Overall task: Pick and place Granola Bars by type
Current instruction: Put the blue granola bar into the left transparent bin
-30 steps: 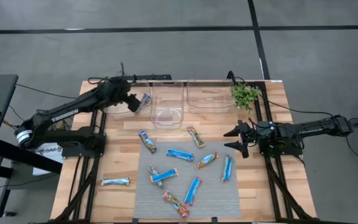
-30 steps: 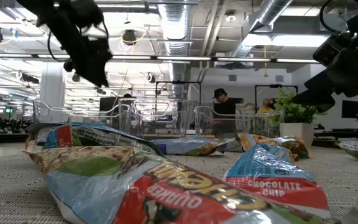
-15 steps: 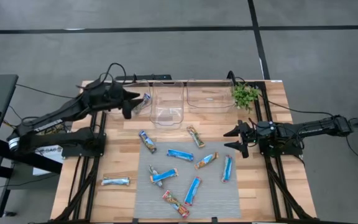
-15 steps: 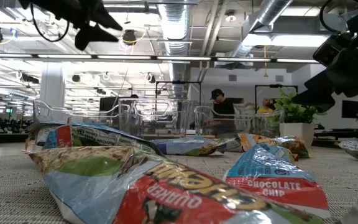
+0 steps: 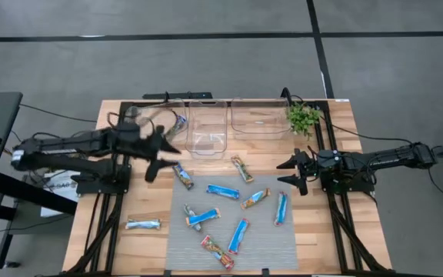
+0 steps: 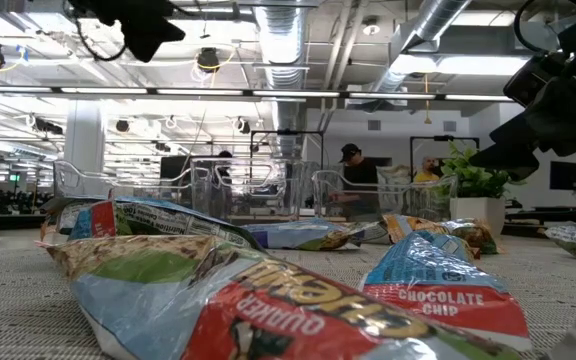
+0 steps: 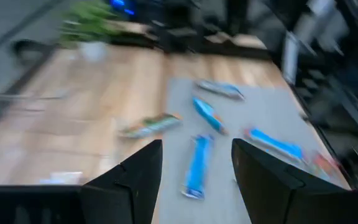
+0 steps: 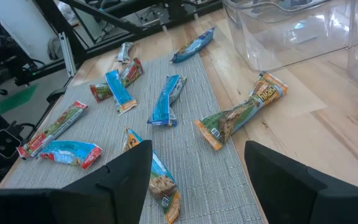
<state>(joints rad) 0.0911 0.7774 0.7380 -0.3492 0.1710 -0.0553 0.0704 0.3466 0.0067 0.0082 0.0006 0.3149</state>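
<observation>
A: Bars mostly scattered on the grey mat, nine or so; one silver-blue bar lies off the mat on bare wood toward the left arm's side, and one bar sits up by the leftmost clear bin, probably inside it, though the motion blur leaves that unsure.

B: Grippers?

A: Left gripper hangs over the wood between the bins and the mat, fingers parted, nothing between them. Right gripper waits at the mat's right edge, fingers spread wide, also empty.

B: Step in hand?

A: Looks like the left arm going for its next bar. Nearest is the blue one at the mat's upper left corner. To do it well: turn the wrist so the fingers cross the bar's short width, come straight down on its middle, close on the foil without dragging a neighbour. Then match the wrapper to the bin that already holds that type.

B: Anything the views split on?

A: High view gives the whole layout and the three bins in a row. Right wrist view shows wrapper print the high view cannot, e.g. the green-orange bar just off the mat near a bin wall. Low view shows the plant and people in the room behind, but only the left arm's dark outline overhead.
</observation>
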